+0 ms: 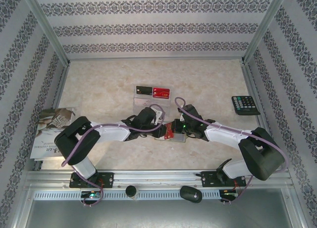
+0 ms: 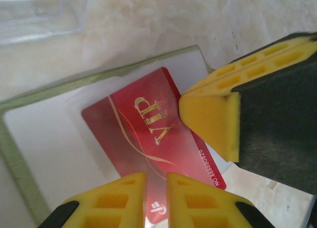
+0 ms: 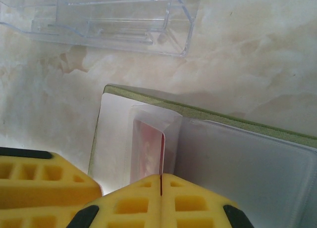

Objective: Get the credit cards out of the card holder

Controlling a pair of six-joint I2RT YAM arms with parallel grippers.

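The olive-green card holder lies open on the table, pale grey inside, at the table's middle. A red card with gold VIP lettering lies partly out of its clear sleeve. My right gripper is shut on this card's edge, which shows as a thin red line between the pads. One of its fingers sits on the card's right side. My left gripper stands open by a narrow gap over the card's near corner. Both grippers meet over the holder, left and right.
A clear plastic tray just behind the holder carries a black card and another red card. A black calculator lies at the right. A printed booklet lies at the left edge.
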